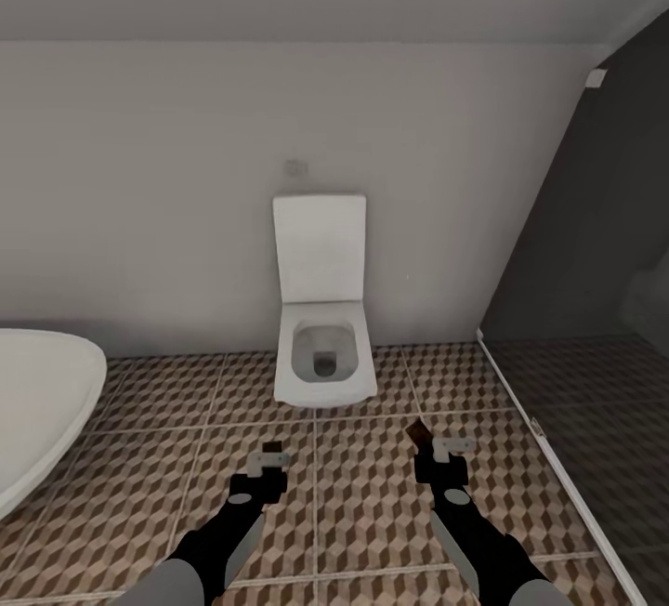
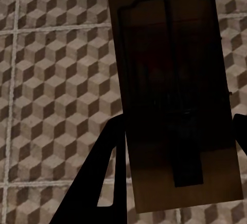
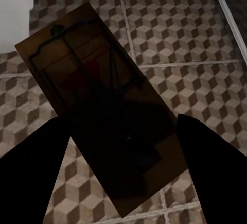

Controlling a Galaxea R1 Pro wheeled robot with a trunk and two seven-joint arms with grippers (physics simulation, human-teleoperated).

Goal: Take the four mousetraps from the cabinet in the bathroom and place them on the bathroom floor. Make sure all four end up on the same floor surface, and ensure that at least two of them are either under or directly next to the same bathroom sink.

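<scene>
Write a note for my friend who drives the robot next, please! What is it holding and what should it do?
Left gripper: shut on a flat tan wooden mousetrap with dark wire.
Right gripper: shut on a second flat tan wooden mousetrap, tilted in the grip.
Robot faces a white toilet on the brown cube-patterned tile floor; a white oval bathtub edge is to its left.
Done: two traps are in hand.
Left: none is set down in these pictures. Find the sink, then probably lay both beside or under it.

cube-patterned bathroom floor [image 1: 372, 494] bears a white toilet [image 1: 323, 364] and bathtub [image 1: 42, 401]
</scene>
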